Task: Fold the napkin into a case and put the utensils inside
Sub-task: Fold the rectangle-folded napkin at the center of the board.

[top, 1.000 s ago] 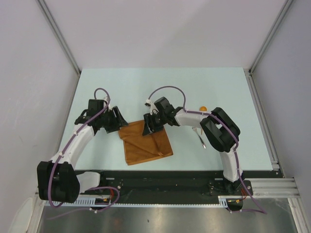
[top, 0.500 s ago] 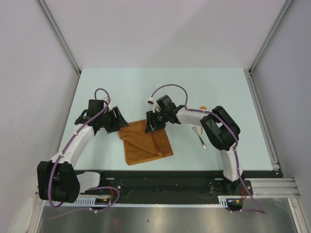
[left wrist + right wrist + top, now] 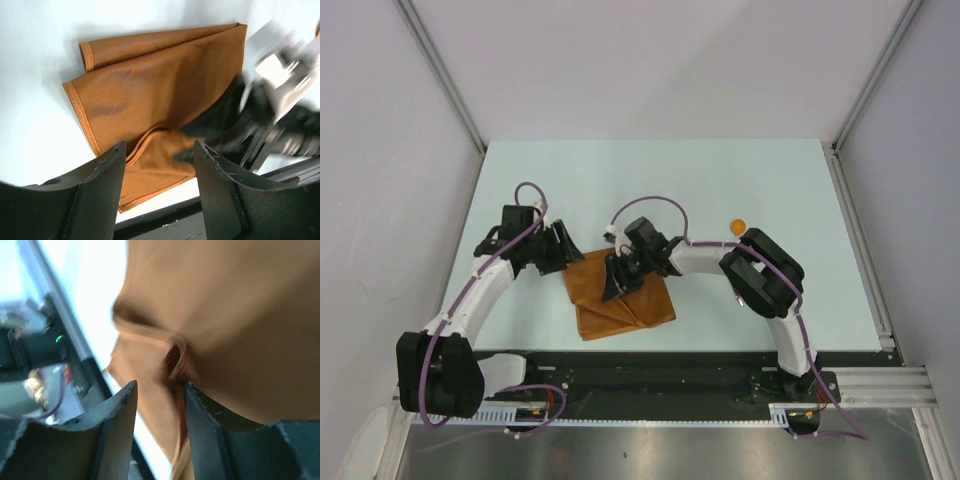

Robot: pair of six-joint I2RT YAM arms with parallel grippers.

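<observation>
Rust-orange cloth napkin (image 3: 642, 306) is lying folded on the pale blue-green table (image 3: 670, 180), near the front edge, pretty much between the two arms. It's in layers that don't quite line up. From the left wrist view you can see the napkin (image 3: 145, 85) with hemmed edges stepped one behind the other, plus a loose flap curling up toward the near side.

Left gripper (image 3: 561, 252) is sitting at the napkin's far-left corner. Its claw (image 3: 159, 147) is spread wide, just cloth showing down between the two dark fingers, nothing in it.

Right gripper (image 3: 615, 285) is reaching across and is down on the middle of the cloth. Its wrist view is pretty blurry, but the claw (image 3: 160, 385) is only a narrow gap apart, and there's a little pucker in the napkin (image 3: 240, 315) just past the tips. In the left wrist view it's a dark smear lying over the fabric.

As for the utensils, only the small round orange spoon bowl (image 3: 738, 226) peeks out beyond the right arm's elbow, well apart from the napkin. I can't make out the fork; the arm covers that spot.
</observation>
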